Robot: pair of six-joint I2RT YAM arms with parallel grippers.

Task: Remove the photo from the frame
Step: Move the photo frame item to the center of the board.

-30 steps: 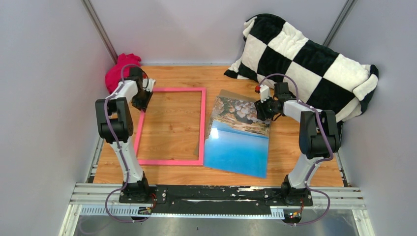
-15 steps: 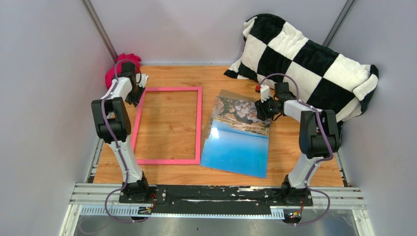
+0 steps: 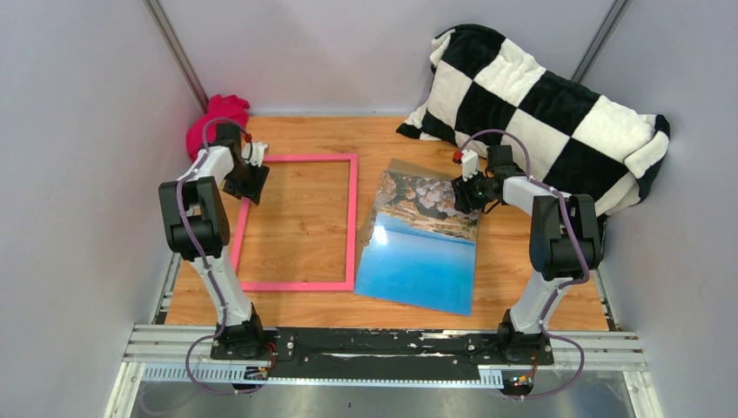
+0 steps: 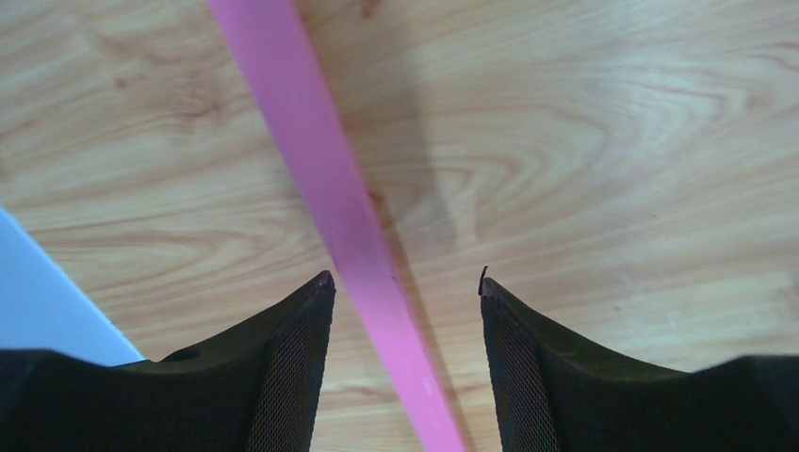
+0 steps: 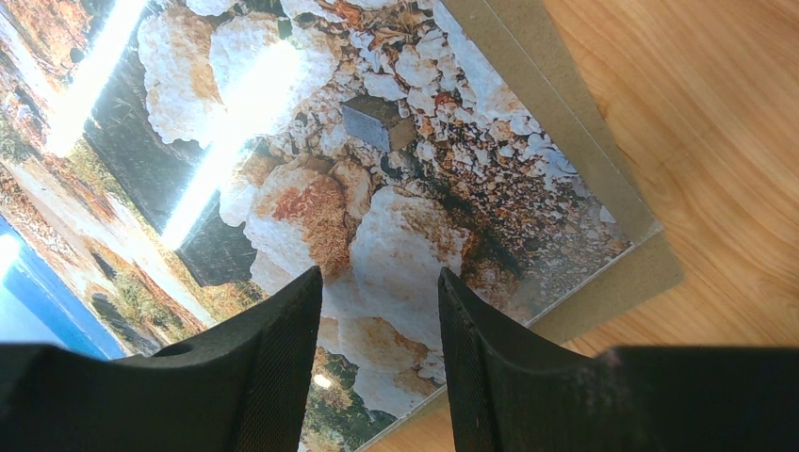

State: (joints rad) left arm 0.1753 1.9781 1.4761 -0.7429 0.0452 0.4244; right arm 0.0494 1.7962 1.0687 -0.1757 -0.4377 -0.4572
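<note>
Photo (image 5: 311,217) lies beneath my right gripper (image 5: 379,278), whose fingers stand parted and hold nothing, a brown board (image 5: 612,282) showing under its corner. My left gripper (image 4: 405,282) is spread wide, empty, straddling a rail of the pink frame (image 4: 320,160), which lies on the table (image 4: 612,141) just beside the photo.

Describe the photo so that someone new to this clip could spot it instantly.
From the black-and-white checkered cushion at the far right, look down to the wooden table beside the right end effector. The photo lies flat there: blue sea and pale rocks, unlike the empty pink frame on its left.
</note>
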